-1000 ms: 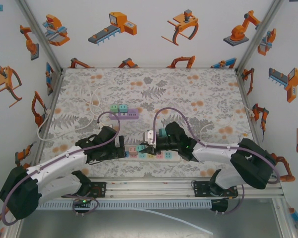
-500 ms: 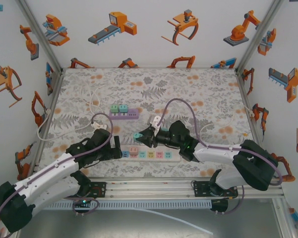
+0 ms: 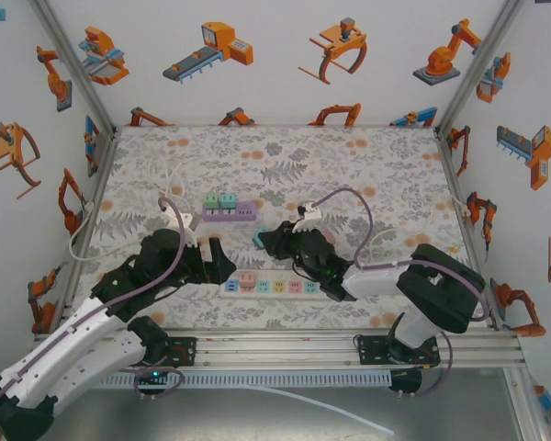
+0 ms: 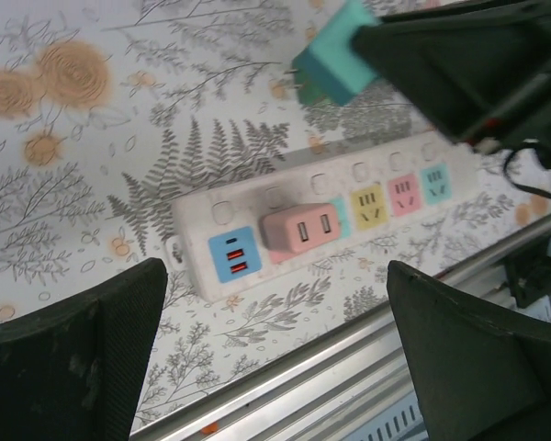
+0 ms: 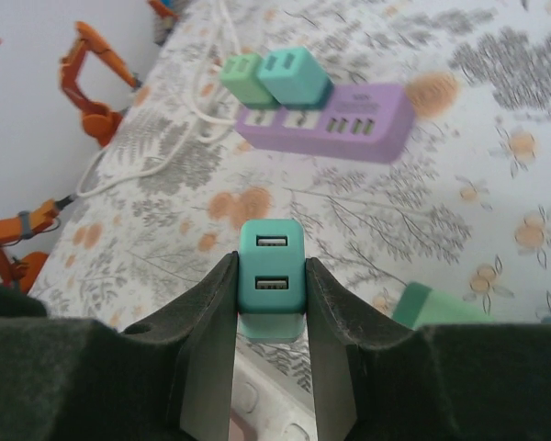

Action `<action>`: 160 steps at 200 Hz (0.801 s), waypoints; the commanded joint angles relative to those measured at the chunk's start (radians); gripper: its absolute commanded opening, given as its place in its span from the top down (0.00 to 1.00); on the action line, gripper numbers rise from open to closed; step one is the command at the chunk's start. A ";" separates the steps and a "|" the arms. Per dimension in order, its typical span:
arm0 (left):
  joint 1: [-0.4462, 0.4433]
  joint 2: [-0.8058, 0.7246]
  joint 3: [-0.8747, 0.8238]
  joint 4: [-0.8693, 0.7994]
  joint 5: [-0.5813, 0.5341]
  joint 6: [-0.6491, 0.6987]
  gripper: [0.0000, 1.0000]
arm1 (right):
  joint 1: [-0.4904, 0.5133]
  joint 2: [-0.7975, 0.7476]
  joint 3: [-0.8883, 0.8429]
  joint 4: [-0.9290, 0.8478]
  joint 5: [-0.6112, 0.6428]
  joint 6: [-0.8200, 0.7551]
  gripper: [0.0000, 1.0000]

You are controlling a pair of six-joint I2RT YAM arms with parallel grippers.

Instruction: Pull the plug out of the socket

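A teal two-port USB plug (image 5: 271,276) is pinched between my right gripper's (image 5: 271,266) fingers and held in the air, clear of the white power strip (image 4: 257,207). From above, the plug (image 3: 257,238) hangs behind the strip (image 3: 275,287), with the right gripper (image 3: 268,241) shut on it. The left wrist view shows the same plug (image 4: 335,60) above the strip. A pink plug (image 4: 301,230) is still seated in the strip. My left gripper (image 3: 219,263) hovers at the strip's left end, its fingers (image 4: 73,358) wide apart with nothing between them.
A purple power strip (image 3: 230,212) lies farther back, with a green plug (image 5: 243,78) and a teal plug (image 5: 294,78) in it. White cables (image 3: 170,188) trail at back left. A green block (image 5: 432,308) shows beside the right finger. The metal rail (image 4: 331,367) runs along the near edge.
The right gripper has carried the teal plug back from the white strip. The left gripper has risen from the strip's left end, still open.
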 commanded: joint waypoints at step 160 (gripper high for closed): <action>-0.002 0.040 0.013 -0.004 0.002 0.040 0.03 | 0.021 0.313 0.210 -0.086 0.138 0.162 0.71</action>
